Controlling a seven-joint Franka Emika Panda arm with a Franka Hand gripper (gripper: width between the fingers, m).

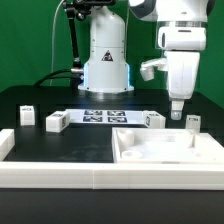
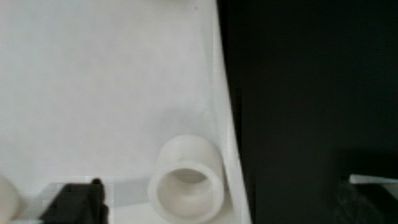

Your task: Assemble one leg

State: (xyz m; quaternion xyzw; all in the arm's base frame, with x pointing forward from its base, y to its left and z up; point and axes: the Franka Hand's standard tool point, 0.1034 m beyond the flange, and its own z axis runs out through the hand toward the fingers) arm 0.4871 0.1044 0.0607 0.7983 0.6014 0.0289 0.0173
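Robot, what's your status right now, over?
Claw above white panel, open. Nearest leg lying loose, not gripped. Nothing in the way.

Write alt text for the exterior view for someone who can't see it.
A white robot arm's hand hangs above a large white panel on a black table. Small tagged legs sit on both sides of the flat marker board.

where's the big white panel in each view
exterior view: white panel sits low on the exterior view's right, at the front.
wrist view: white panel fills over half the picture, with a round socket in it.
shared landmark: black table along the panel's edge.
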